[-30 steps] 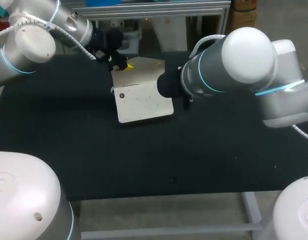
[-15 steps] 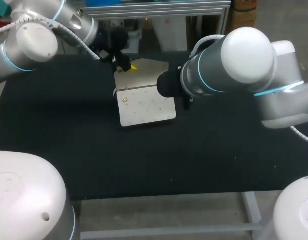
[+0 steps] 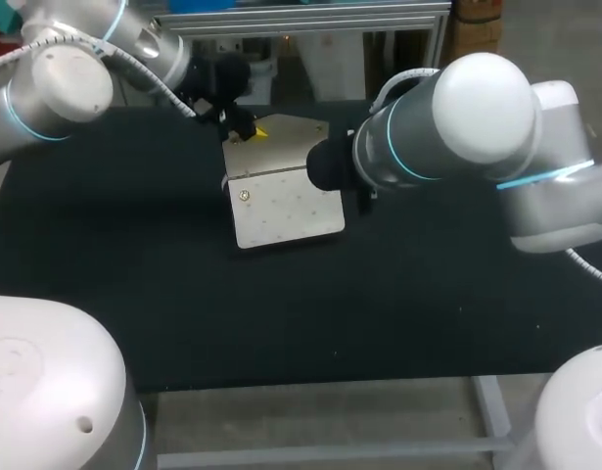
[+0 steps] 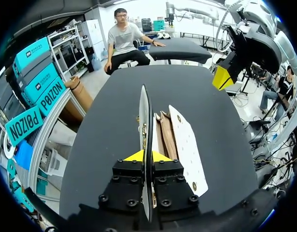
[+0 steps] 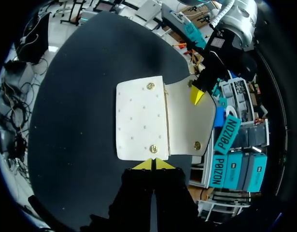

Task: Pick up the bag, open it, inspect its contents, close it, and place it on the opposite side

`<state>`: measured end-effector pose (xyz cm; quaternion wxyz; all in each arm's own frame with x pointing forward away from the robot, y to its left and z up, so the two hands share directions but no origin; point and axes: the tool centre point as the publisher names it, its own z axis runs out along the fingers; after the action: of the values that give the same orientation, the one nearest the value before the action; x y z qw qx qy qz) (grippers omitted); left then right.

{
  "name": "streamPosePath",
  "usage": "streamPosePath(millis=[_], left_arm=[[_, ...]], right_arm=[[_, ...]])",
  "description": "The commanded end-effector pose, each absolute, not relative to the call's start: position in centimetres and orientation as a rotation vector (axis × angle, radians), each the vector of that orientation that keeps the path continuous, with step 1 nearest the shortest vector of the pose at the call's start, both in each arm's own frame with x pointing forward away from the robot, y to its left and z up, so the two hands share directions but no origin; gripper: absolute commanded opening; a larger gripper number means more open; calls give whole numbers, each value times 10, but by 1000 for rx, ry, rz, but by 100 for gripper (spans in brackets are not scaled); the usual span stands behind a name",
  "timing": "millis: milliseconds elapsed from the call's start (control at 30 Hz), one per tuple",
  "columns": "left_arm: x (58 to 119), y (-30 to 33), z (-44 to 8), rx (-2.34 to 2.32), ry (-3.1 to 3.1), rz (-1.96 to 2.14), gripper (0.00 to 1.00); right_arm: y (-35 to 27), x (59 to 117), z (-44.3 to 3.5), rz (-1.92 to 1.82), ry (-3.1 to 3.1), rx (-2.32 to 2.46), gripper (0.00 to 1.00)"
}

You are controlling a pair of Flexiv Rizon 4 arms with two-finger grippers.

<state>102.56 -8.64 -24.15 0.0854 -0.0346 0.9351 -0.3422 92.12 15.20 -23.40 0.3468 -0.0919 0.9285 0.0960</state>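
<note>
Black table (image 3: 428, 294) spreading wide around white bag (image 3: 286, 211). Right arm (image 3: 457, 127) hanging beside bag's right edge; left arm (image 3: 56, 88) reaching to its far-left corner. Bag held up at a slant, flap (image 3: 286, 142) lifting open off its far edge. Left gripper (image 4: 147, 155) clamping flap's edge. Right gripper (image 5: 153, 164) tips pressing together, just beside bag.

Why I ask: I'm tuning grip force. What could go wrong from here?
1. The left gripper pinches the open flap by one thin edge, so the flap may slip out.
2. The right gripper only meets the bag at its rim, so the bag could swing if the flap is pulled.
</note>
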Motion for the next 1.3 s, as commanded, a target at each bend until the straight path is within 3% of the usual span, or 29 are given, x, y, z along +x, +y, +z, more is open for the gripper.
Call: streamPosePath(millis=[33, 700, 1300], left_arm=[[1023, -88, -240, -98, 2787, -1020, 0], [1015, -96, -232, -75, 2778, -1036, 0], [1011, -93, -230, -76, 2768, -1085, 0]], right_arm=[[159, 931, -243, 237, 2374, -257, 0], [179, 991, -271, 224, 2386, -279, 0], [197, 1009, -290, 197, 2445, -269, 0]])
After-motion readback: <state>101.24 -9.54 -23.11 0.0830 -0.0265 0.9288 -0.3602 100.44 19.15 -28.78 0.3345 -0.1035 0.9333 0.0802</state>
